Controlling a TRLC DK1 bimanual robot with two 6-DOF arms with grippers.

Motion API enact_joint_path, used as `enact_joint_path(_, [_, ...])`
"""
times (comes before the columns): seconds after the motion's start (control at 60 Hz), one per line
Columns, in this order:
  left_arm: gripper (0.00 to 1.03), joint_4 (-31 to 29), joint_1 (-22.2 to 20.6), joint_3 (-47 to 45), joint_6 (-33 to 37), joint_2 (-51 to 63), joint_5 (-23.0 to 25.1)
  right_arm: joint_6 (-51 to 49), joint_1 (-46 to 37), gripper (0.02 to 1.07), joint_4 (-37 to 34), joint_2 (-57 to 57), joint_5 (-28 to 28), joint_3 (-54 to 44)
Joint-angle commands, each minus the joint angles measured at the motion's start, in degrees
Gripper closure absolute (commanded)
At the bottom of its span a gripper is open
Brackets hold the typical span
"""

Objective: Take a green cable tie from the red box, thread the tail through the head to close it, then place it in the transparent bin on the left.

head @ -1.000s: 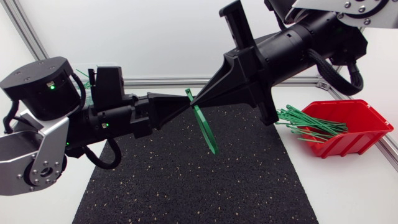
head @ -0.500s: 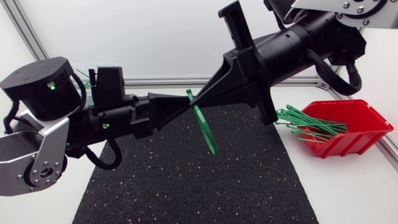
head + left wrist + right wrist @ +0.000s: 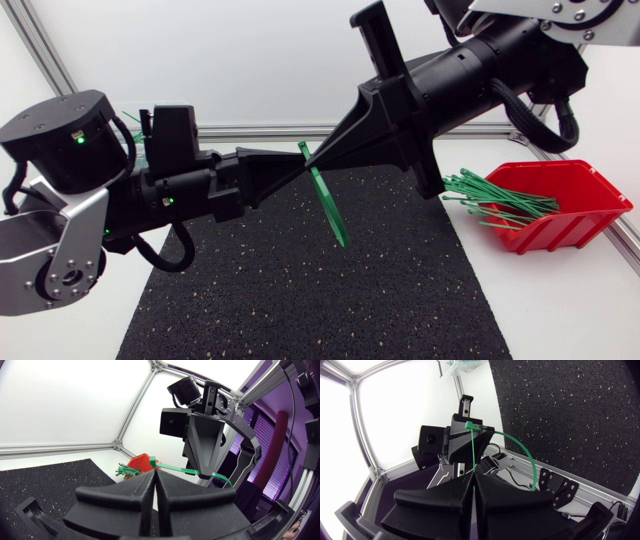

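Observation:
A green cable tie (image 3: 326, 200) hangs in the air over the black mat (image 3: 300, 300), bent into a loop that droops from where my two grippers meet. My left gripper (image 3: 298, 168) is shut on the tie just under its head (image 3: 152, 461). My right gripper (image 3: 313, 162), coming in from the upper right, is shut on the thin tail (image 3: 472, 455), tip to tip with the left one. The red box (image 3: 575, 205) stands at the right with several green ties (image 3: 495, 200) sticking out. The transparent bin (image 3: 470, 365) is at the far left, mostly hidden behind my left arm.
The left arm's bulky joint (image 3: 65, 140) covers the table's left side. An aluminium frame rail (image 3: 270, 130) runs along the back edge, and another (image 3: 620, 235) passes behind the red box.

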Motion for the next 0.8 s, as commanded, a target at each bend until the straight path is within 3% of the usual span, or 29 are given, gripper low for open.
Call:
enact_joint_path(0.0, [1.00,0.50,-0.66,-1.29,-0.29,-1.19,0.30,1.92,0.23,1.01,0.30,0.14,0.44,-0.45])
enact_joint_path(0.783, [1.00,0.59,-0.57,-1.21,0.68,0.48,0.30,2.19,0.58,1.01,1.26,-0.56,0.88,-1.16])
